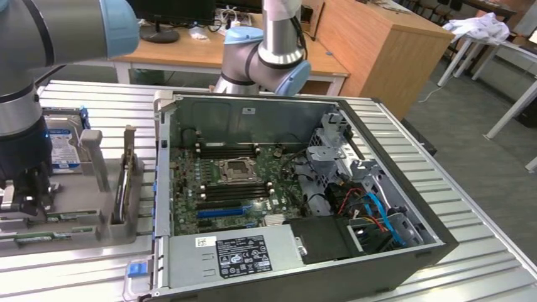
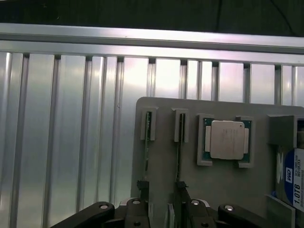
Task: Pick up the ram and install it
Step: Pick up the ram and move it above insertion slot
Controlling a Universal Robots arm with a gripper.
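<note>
Wrist view: hand [image 2: 161,190] released, jaws standing apart, nothing clamped. It hangs low over the near end of a grey parts holder [image 2: 161,107] on the ribbed alu worktop [image 2: 71,133]. Two RAMs stand on edge in parallel holder slots: ram stick A [image 2: 147,142] and ram stick B [image 2: 178,152], just beside each other and both seated. One dark fingertip lines up w/ each stick; can't tell if they touch. Processor chip [image 2: 227,139] sits in its own cradle next to stick B. Blue-labelled hard drive [image 2: 293,175] is at the holder's far edge.

Exterior view: arm [image 1: 25,94] is at that view's left, w/ the hand down over the holder. The open PC case [image 1: 285,104] lies on its side to the right of the holder, motherboard [image 1: 226,182] exposed. Both sticks are well apart from the board.
</note>
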